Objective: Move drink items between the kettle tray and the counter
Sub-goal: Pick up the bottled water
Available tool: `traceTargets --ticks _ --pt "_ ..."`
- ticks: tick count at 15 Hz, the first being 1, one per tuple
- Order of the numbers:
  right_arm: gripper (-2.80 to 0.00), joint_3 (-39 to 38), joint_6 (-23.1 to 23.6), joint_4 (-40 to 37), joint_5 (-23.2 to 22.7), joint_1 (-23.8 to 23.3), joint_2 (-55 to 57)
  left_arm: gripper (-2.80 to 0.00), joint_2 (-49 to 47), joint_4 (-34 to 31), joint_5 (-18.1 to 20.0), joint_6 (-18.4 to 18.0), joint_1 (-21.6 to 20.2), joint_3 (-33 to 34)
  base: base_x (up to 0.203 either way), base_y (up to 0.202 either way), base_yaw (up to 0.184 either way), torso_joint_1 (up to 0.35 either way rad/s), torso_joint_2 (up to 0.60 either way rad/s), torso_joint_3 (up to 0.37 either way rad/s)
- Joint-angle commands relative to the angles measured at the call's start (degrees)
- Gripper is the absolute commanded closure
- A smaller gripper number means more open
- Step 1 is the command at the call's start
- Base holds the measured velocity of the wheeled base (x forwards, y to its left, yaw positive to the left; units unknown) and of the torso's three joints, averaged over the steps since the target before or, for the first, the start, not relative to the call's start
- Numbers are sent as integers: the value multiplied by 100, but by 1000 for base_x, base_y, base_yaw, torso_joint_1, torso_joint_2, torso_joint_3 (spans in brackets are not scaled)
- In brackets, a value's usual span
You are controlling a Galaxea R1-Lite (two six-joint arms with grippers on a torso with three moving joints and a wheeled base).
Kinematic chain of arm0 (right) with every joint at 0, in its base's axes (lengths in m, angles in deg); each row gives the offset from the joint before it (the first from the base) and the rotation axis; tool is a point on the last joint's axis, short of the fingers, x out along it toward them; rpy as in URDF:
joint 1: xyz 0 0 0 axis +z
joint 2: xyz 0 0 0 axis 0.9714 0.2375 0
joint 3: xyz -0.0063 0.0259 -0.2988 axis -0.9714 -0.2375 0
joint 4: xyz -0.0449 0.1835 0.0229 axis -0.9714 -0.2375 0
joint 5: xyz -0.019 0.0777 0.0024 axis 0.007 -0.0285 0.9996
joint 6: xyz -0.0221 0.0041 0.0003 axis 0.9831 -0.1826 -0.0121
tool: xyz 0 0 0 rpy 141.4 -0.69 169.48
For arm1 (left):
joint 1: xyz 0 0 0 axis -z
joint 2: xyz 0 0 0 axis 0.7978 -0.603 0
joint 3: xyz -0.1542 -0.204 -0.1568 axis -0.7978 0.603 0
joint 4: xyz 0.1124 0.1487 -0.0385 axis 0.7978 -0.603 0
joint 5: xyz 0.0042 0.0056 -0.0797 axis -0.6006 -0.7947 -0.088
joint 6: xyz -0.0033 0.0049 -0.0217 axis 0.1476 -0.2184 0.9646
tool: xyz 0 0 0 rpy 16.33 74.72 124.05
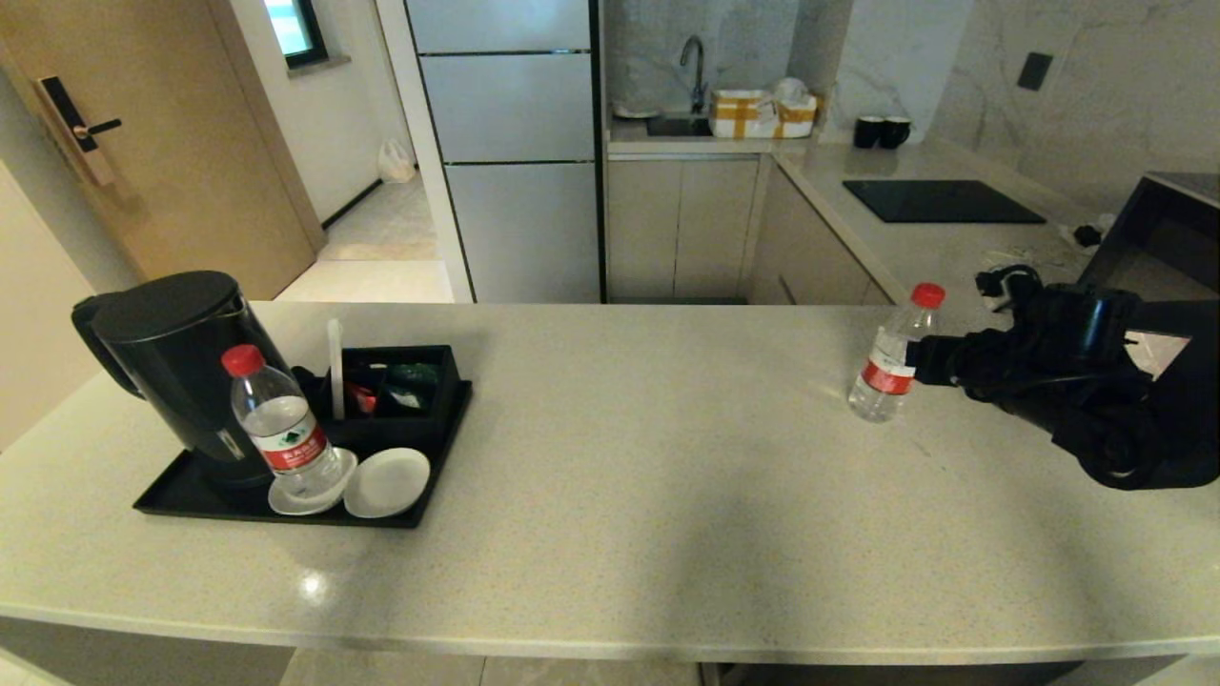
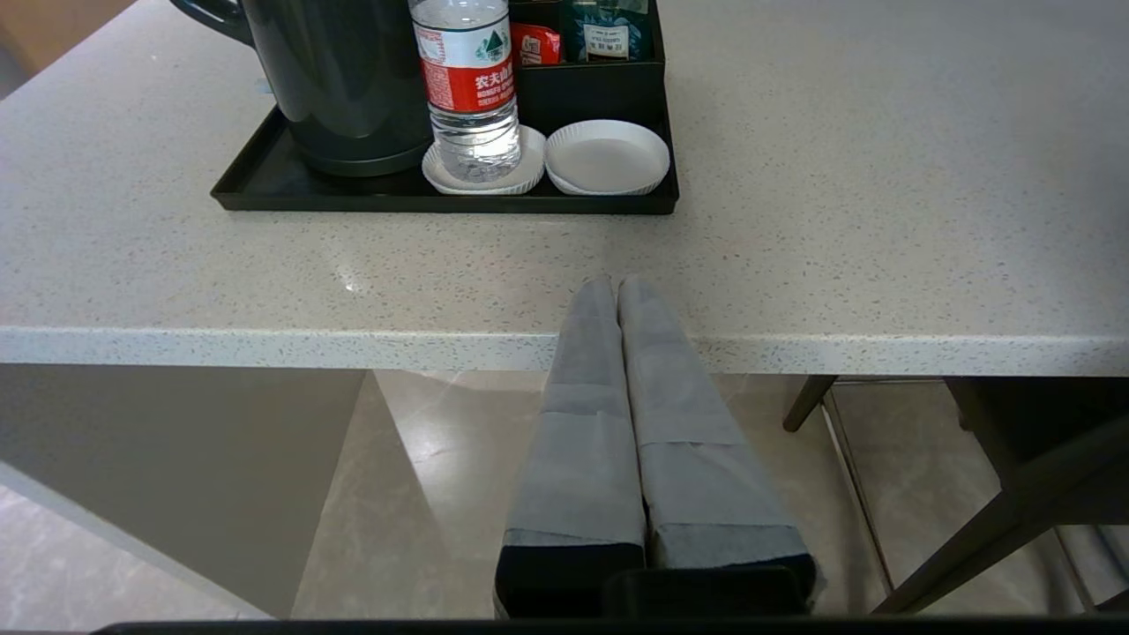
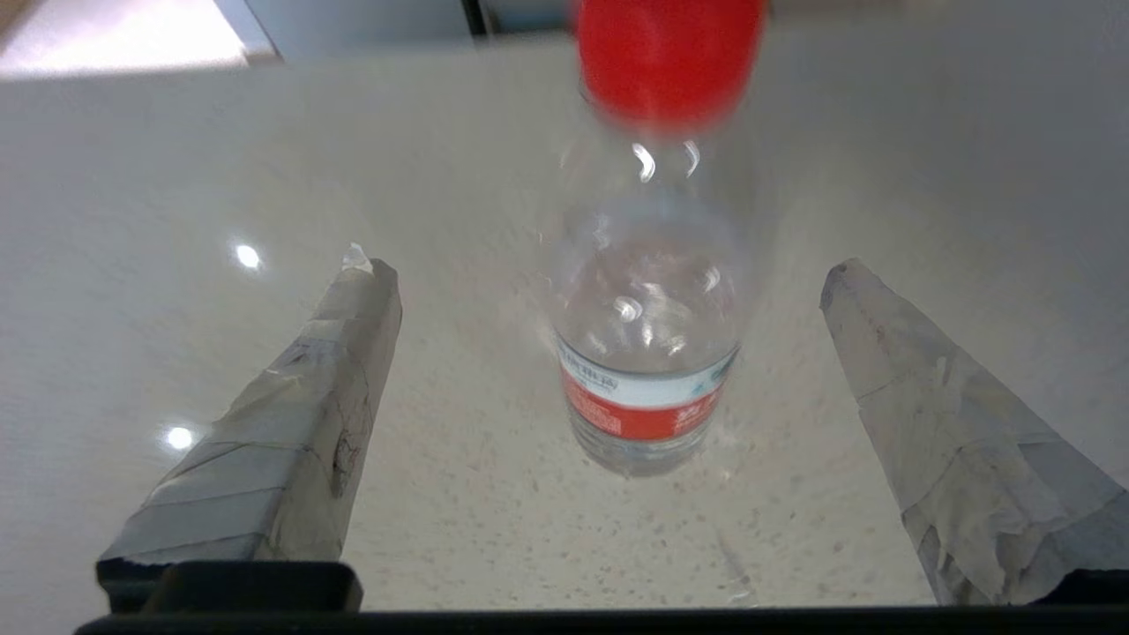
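My right gripper [image 3: 609, 291]: jaws wide, empty. 1 bottle [image 1: 888, 354] upright on desk [image 1: 620, 429] before them. Second bottle [image 1: 282, 424] on kettle tray [image 1: 181, 491]. Left gripper [image 2: 615, 295] closed, parked.

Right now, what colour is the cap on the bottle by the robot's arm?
Red; the bottle cap shows best in the head view.
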Motion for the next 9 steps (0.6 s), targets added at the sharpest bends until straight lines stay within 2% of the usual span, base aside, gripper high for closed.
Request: traceTargets --ticks 1,7,8,9 --pt "-280 -97 -7 5 -18 -48 -593 0 -7 10 2 25 -2 9 0 0 0 0 0 0" --pt "-280 -298 -30 -202 -136 -60 -1882 0 -7 19 2 25 -2 9 0 0 0 0 0 0" --pt "0 -340 -35 -278 -197 -46 -2073 0 -7 19 2 25 -2 9 0 0 0 0 0 0" --pt "0 -368 -47 -326 -235 -2 -2231 0 -7 19 2 25 -2 9 0 0 0 0 0 0"
